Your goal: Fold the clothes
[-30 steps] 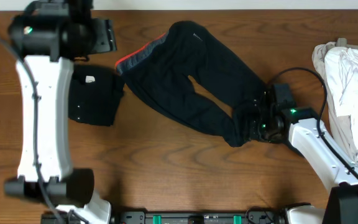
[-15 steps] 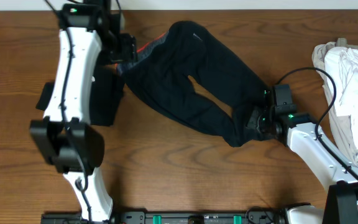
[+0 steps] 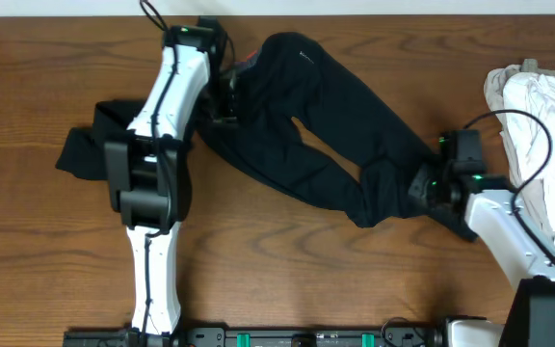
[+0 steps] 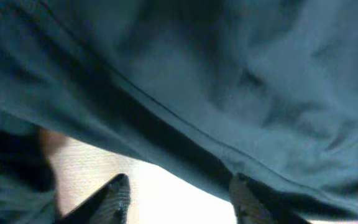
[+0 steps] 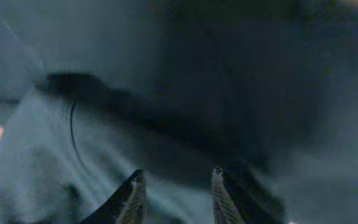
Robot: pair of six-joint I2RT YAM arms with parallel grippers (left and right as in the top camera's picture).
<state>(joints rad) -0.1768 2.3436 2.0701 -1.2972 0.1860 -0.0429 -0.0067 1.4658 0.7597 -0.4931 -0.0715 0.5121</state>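
The dark navy trousers (image 3: 306, 106) lie spread on the wooden table, waist at the back, legs running down to the right. My left gripper (image 3: 223, 101) is at the waist's left edge. In the left wrist view its jaws (image 4: 179, 200) stand apart, with bright table between them and the cloth edge (image 4: 229, 81) just above. My right gripper (image 3: 420, 188) sits on the leg ends. In the right wrist view its narrow jaws (image 5: 178, 194) have a fold of trouser cloth (image 5: 166, 99) between them.
A black shirt (image 3: 85, 154) lies crumpled at the left, partly under my left arm. A heap of white and beige garments (image 3: 538, 116) fills the right edge. Bare wood (image 3: 277, 270) runs along the front.
My left arm swung right from the black shirt to the trousers' waist, and its jaws narrowed. My right gripper slid slightly right at the leg ends while closing on the cloth.
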